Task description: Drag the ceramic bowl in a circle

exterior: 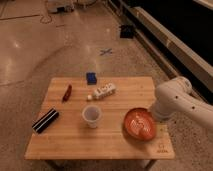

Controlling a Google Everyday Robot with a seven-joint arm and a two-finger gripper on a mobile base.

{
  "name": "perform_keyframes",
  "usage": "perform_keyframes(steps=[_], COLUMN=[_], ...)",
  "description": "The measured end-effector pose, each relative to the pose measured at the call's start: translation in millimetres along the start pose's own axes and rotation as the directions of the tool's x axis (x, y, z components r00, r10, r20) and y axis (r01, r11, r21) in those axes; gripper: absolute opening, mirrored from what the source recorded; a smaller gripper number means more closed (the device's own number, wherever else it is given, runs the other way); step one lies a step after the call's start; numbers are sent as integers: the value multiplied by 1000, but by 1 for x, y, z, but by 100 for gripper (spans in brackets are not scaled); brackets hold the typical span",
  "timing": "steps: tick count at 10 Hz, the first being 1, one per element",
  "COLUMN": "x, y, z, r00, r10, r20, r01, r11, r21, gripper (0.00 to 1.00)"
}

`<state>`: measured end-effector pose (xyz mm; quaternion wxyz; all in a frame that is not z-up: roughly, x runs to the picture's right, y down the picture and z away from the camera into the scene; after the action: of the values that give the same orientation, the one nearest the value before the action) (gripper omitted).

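Orange-red ceramic was seen at the front right of the wooden table (100,142), where the bowl (139,124) sat close to the right edge and not far from the front edge. It was well apart from the cup (91,115), which stood to its left near the middle. The white arm (172,100) was bent down over the table's right side. The gripper (154,118) was placed at the arm's lower end, just beside the bowl's far right rim. Contact with the rim could not be confirmed, and whether the gripper was apart or together could not be told, as it was masked by the arm's bulk.

Several risks were judged likely from this position. If the circle were swept rightward or forward, the bowl could be pushed over the table edge, since little bare wood was left there. If it were swept wide to the left, the light cup could be struck and tipped. A shallow, smooth rim could also be lost under a weak hold, so that the bowl was left behind or spun instead of dragged.
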<state>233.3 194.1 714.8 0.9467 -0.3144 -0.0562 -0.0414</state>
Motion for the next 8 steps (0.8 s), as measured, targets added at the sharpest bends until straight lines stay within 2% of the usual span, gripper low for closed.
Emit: perform_keyframes(steps=[3,4,6,8], x=[-2,-1,0,2], y=[15,14,12,8], z=[24,33,59,73], r00=[996,994,993,991], r10=[-34,-48,-80,-92], r20=[79,94,93,95], r01=[29,42,74,88], r11=[998,997,995,995], r21=[63,71,67,48], gripper=[80,80,80,80])
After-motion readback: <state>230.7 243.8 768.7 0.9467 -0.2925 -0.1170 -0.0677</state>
